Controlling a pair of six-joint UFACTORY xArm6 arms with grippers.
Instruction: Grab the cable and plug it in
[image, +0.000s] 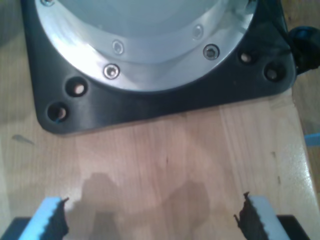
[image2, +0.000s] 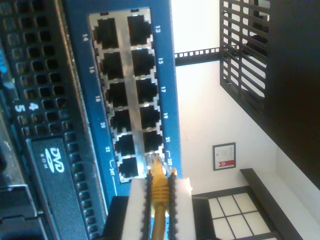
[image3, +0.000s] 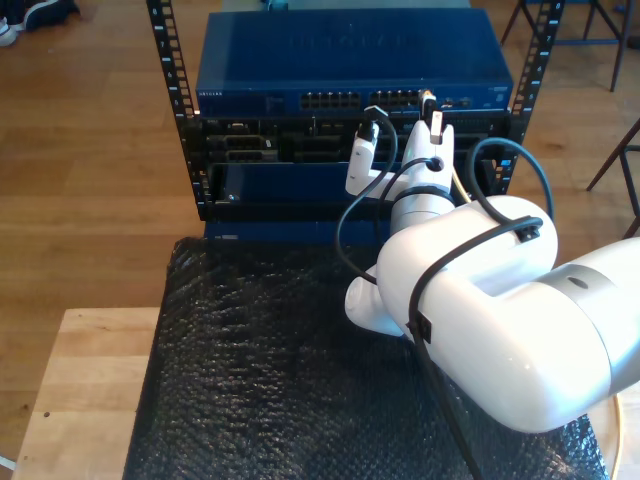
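My second gripper (image2: 159, 195): you see it pinching the cable (image2: 159, 210), plug tip just at a port of the blue switch (image2: 85, 65) | my first gripper (image: 152, 217): fingers spread, you see wooden table (image: 165, 155) beneath, arm base (image: 150, 90) beyond.

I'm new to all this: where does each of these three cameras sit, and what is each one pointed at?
First wrist view: rides on my first gripper, looking down at a wooden tabletop and a black arm base plate; its open fingers show.
Second wrist view: rides on my second gripper, facing the blue switch; its fingers grip the cable.
Exterior view: behind an arm, looking over it toward the rack.
Shared: second wrist and exterior views both show the switch.
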